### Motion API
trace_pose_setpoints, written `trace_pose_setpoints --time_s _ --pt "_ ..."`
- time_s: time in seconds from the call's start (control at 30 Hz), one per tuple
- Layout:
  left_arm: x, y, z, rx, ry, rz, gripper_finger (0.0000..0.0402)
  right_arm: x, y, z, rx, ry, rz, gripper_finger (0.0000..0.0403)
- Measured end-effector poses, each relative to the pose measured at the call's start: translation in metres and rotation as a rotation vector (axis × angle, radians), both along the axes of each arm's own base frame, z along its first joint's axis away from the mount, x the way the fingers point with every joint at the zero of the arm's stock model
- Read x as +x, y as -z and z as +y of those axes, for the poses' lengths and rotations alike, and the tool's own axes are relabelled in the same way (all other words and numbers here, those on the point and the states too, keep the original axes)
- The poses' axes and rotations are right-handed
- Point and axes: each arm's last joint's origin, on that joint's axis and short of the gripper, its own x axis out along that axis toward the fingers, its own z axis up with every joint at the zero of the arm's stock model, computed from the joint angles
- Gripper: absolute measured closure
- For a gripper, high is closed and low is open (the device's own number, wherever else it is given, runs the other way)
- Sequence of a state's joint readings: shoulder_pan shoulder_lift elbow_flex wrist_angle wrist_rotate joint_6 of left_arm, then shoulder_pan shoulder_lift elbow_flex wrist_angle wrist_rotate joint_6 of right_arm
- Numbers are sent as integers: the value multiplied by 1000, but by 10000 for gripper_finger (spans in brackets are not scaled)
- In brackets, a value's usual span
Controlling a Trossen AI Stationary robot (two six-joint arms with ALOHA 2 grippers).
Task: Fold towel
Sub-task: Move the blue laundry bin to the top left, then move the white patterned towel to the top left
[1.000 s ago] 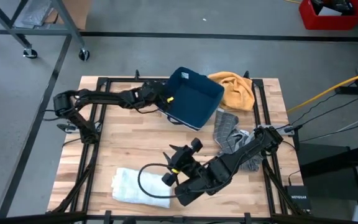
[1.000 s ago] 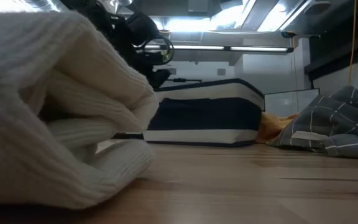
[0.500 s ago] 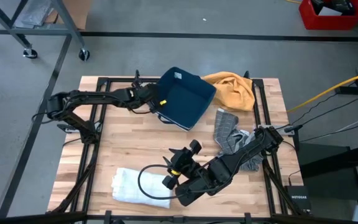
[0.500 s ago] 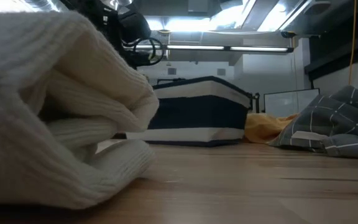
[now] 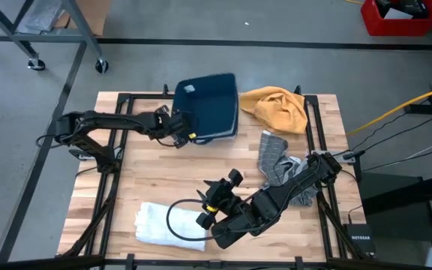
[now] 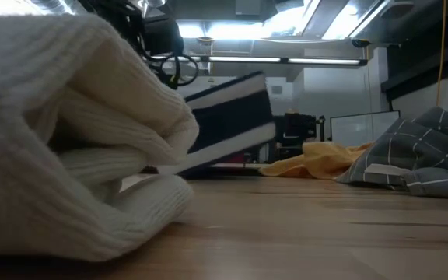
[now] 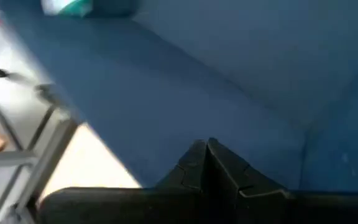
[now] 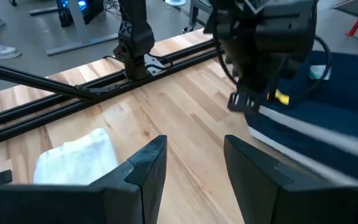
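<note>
We're gripping the navy bin [image 5: 207,105] at its rim with the left gripper [image 5: 187,129], fingers clamped on the fabric wall; the bin is tilting up off the table [image 5: 163,180]. Right gripper [image 5: 214,201] is hovering mid-table with fingers spread, holding nothing. White towel [image 5: 160,223] is lying folded at the near-left corner. Yellow cloth [image 5: 280,107] and grey checked cloth [image 5: 276,159] are sitting on the right side.

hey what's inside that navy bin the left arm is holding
The navy bin looks empty where its inside shows: bare blue fabric and a small label. The left gripper is shut on its rim. The tilted corner beyond stays hidden.
</note>
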State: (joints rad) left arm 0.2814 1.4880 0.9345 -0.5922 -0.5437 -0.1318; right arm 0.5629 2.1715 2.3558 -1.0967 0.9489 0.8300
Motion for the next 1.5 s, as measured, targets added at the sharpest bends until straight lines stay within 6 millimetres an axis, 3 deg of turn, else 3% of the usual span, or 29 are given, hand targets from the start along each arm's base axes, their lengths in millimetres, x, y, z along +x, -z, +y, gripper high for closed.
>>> trace_pose_setpoints --time_s 0.1,0.3,0.63,0.83,1.2,1.33,1.5 --pt "7 -3 -5 17 26 -74 396 -1 0 0 -5 0 8 237" --pt "11 -31 -6 93 29 -281 396 -1 1 -1 -20 -7 21 237" --pt "-22 -86 -12 235 26 -437 396 -2 1 -1 -28 -8 33 237" --pt "-41 -95 -30 34 122 -498 396 -2 1 -1 -28 -8 33 237" --pt "-65 -75 -103 -580 551 -213 396 -1 2 0 -9 -25 44 237" --pt "-72 -73 -137 -673 636 -163 396 -1 2 0 8 -40 54 237" --pt "-77 -64 -180 -735 728 -235 396 -1 3 0 8 -40 54 237"
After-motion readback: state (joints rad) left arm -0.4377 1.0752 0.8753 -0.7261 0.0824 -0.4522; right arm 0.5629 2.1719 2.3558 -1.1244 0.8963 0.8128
